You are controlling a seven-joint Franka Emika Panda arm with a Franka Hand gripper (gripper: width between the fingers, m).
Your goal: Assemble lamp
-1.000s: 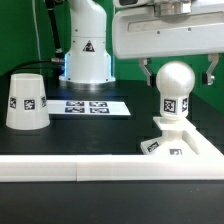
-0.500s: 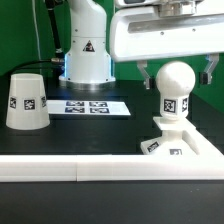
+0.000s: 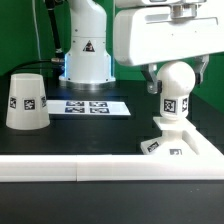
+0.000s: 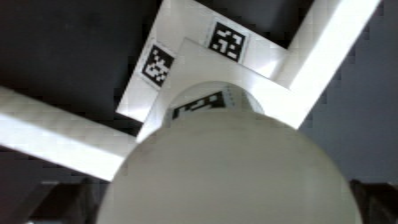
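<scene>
The bulb [image 3: 176, 88], a white ball on a tagged neck, stands upright on the flat square base [image 3: 185, 143] at the exterior view's right. My gripper [image 3: 178, 76] hangs over it, open. Its fingers [image 3: 153, 82] flank the ball's upper half with small gaps on each side. In the wrist view the ball [image 4: 231, 165] fills the foreground with the tagged base [image 4: 222, 45] beyond it, and the fingers barely show at the edges. The cone-shaped shade [image 3: 26, 100] stands alone at the exterior view's left.
The marker board [image 3: 92, 106] lies flat in the middle, in front of the arm's white pedestal [image 3: 88, 55]. A white rail [image 3: 70, 170] runs along the table's front, and the base sits against its corner at the right.
My gripper has stayed over the bulb. Its fingers still flank the ball's upper half. The lamp parts have not moved.
</scene>
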